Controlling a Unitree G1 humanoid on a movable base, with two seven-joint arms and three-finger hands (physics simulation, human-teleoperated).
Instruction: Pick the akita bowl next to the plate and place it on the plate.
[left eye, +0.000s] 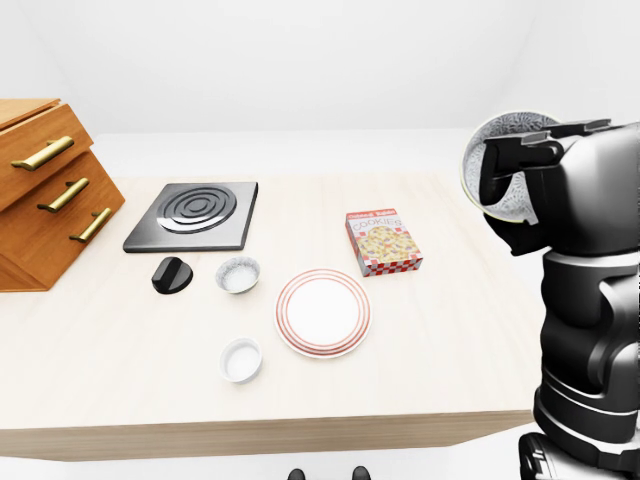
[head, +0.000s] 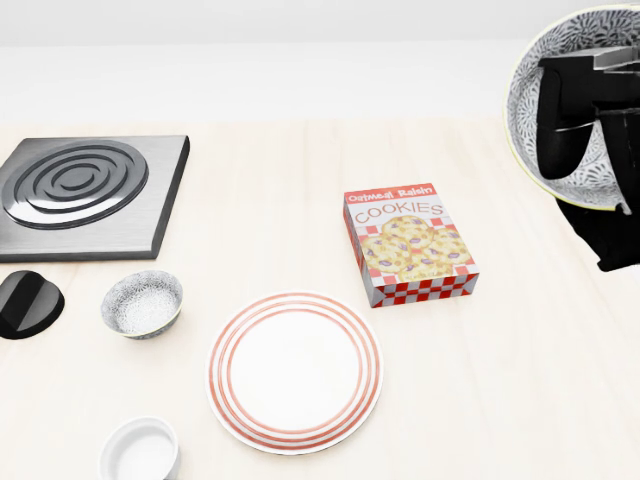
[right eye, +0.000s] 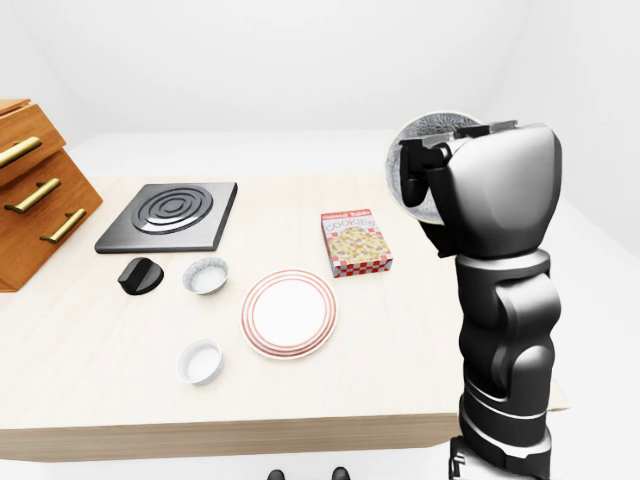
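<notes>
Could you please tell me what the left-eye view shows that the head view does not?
Only the left-eye view: the wooden drawer chest at its left, the near edge of the table, and the right arm below the right hand. Only the head view: readable lettering on the cookie box. Both: the fingers closed on a raised patterned bowl, the plate, a second patterned bowl at its left, a white bowl, a black knob and the burner.

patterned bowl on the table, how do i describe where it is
Start at the black burner at the head view's upper left. Under its lower right corner, left of the red-ringed plate, sits the bowl. Its speckled grey pattern sets it apart from the plain white bowl below.
</notes>
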